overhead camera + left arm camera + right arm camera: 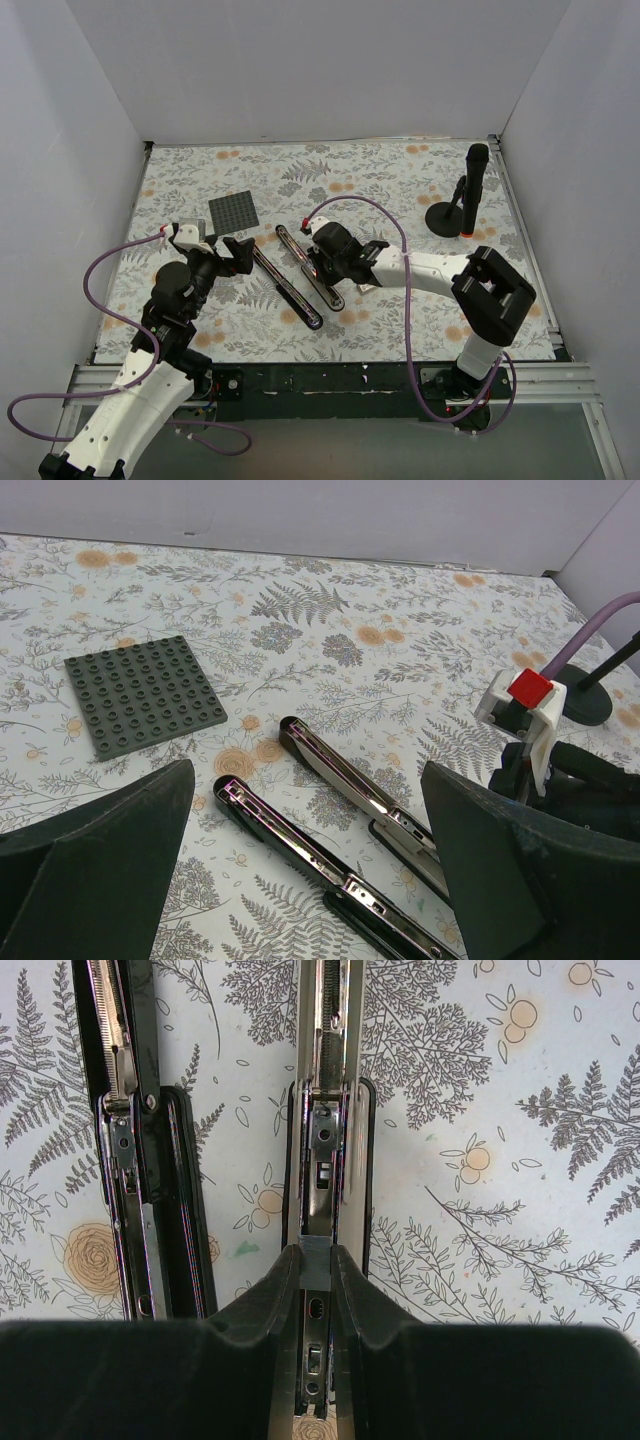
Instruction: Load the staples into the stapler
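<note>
Silver-grey staples (316,1265) are pinched in the right gripper (316,1258), just above the channel of the stapler (290,290), which lies opened flat in the middle. The left gripper (228,255) hangs spread and empty nearby. Opening looks done; seating the staples and closing remain.

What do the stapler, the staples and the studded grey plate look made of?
Stapler: grey shell with black edging, probably plastic or painted metal; inner channel is bright reflective metal with a coil spring. Staples: small dull grey block, likely metal, too blurred to confirm. Studded plate: matte dark grey moulded plastic, regular studs.
</note>
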Controlling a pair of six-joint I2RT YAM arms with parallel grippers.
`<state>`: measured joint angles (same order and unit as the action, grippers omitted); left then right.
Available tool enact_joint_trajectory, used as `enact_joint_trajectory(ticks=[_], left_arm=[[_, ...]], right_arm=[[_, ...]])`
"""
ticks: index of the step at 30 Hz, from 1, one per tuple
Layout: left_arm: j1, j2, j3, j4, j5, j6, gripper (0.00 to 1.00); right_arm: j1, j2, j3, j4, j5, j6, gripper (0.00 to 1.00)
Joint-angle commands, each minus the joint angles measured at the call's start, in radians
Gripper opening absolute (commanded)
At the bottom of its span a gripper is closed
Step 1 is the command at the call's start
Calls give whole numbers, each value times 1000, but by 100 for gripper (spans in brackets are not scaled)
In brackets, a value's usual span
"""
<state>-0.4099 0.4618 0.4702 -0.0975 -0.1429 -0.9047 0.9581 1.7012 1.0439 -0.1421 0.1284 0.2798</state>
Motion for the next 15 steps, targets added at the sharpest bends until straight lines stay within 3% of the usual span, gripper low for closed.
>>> enact_joint_trajectory(ticks=[1,15], left_arm=[[-4,-3,25,1,-6,12,98],[-4,-6,27,-2,-9,13,98]], right_arm=[[5,43,27,-62,10,27,16],[7,43,44,-85,14,27,25]])
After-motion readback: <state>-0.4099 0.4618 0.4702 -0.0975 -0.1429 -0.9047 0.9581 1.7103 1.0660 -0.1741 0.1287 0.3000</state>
